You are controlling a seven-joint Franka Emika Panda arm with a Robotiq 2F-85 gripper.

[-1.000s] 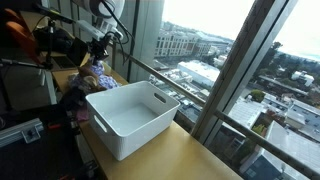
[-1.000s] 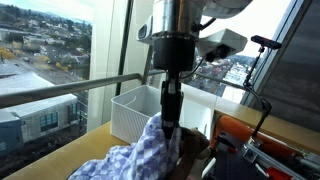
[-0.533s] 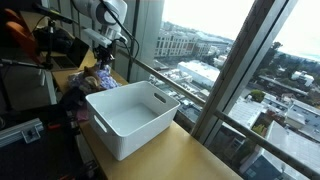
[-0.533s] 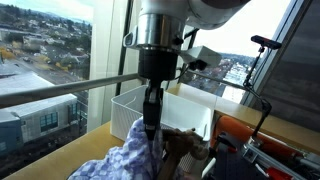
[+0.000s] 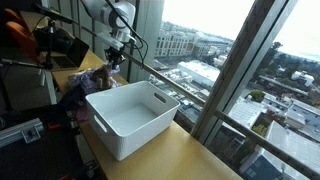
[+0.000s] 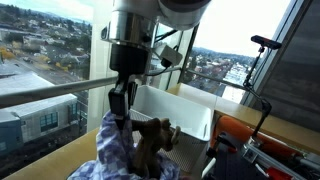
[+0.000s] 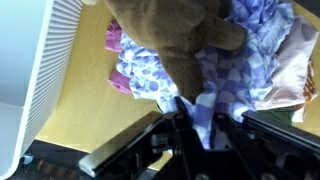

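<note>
My gripper (image 6: 121, 112) is shut on a blue-and-white checked cloth (image 6: 115, 150) and holds a fold of it up off the wooden counter. In the wrist view the cloth (image 7: 245, 55) is pinched between the fingertips (image 7: 203, 122), with a brown stuffed toy (image 7: 175, 40) lying over it. In an exterior view the gripper (image 5: 113, 62) hangs over the clothes pile (image 5: 80, 90), just behind the white plastic bin (image 5: 128, 118). The bin (image 6: 180, 108) stands empty beside the pile.
A metal railing (image 5: 170, 85) and tall windows run along the counter's edge. Camera tripods and dark equipment (image 5: 45, 45) stand behind the pile. An orange chair stands near the bin. More clothes, pink and orange, lie under the cloth (image 7: 115, 40).
The gripper has come down a little and moved sideways with the checked cloth in it, drawing the cloth along. The brown stuffed toy now shows beside it.
</note>
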